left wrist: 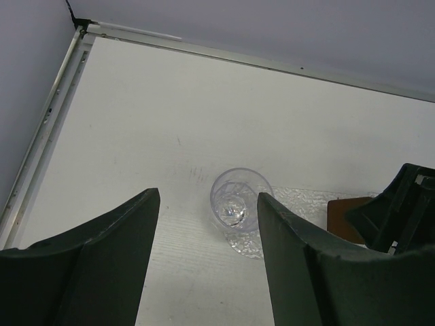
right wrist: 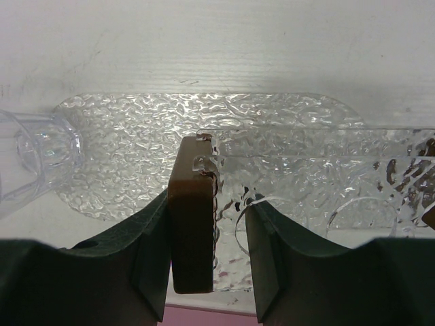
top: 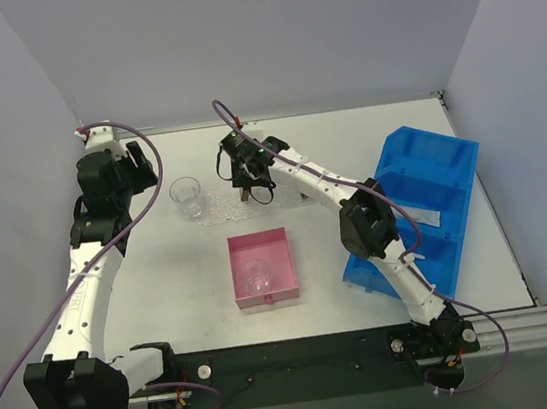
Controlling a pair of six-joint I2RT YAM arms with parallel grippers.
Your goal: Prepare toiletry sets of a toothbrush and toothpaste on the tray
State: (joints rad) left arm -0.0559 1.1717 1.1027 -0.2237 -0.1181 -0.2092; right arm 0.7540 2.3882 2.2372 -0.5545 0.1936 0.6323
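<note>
The clear bumpy tray (top: 221,204) lies at the far middle of the table and fills the right wrist view (right wrist: 136,149). My right gripper (top: 252,179) is down over its left brown block (right wrist: 192,217). The jaws straddle the block. The left finger touches it, and the right finger stands a little off, with clear plastic between. A clear cup (top: 187,197) stands at the tray's left end. My left gripper (top: 143,167) is open and empty, back-left of that cup (left wrist: 238,204). White items, likely the toothbrush and toothpaste, lie in the blue bin.
A square pink box (top: 262,267) with a second clear cup (top: 256,275) in it sits in front of the tray. A big blue bin (top: 424,200) stands at the right. The tray's second brown block (top: 305,197) is right of my right gripper. Walls close the far corner.
</note>
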